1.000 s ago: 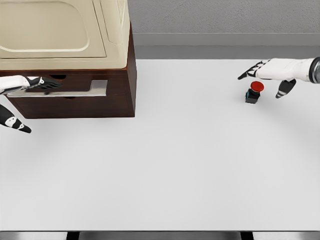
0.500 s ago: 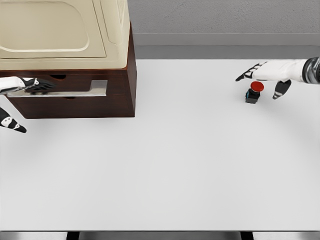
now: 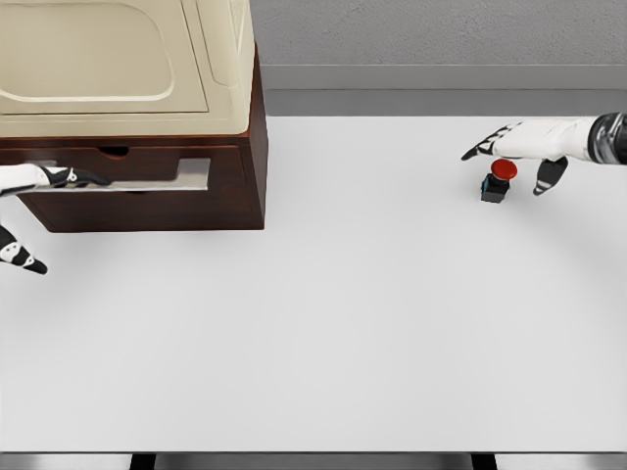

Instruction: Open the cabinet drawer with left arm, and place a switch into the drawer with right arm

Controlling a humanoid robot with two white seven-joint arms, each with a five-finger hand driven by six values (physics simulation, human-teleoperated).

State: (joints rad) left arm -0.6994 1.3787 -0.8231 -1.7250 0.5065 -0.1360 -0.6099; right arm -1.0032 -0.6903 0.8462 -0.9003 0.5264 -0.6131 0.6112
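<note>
Since the earlier frame my left hand [image 3: 39, 177] has drawn back toward the left edge; its fingers lie against the drawer [image 3: 127, 174] front of the brown cabinet [image 3: 147, 196], thumb hanging apart below, and I cannot tell whether it grips anything. Drawer shows barely pulled out. On the white surface [image 3: 343, 313], far right, the red-capped switch [image 3: 499, 179] stands upright. My right hand [image 3: 519, 147] hovers beside it, fingers spread, holding nothing.
</note>
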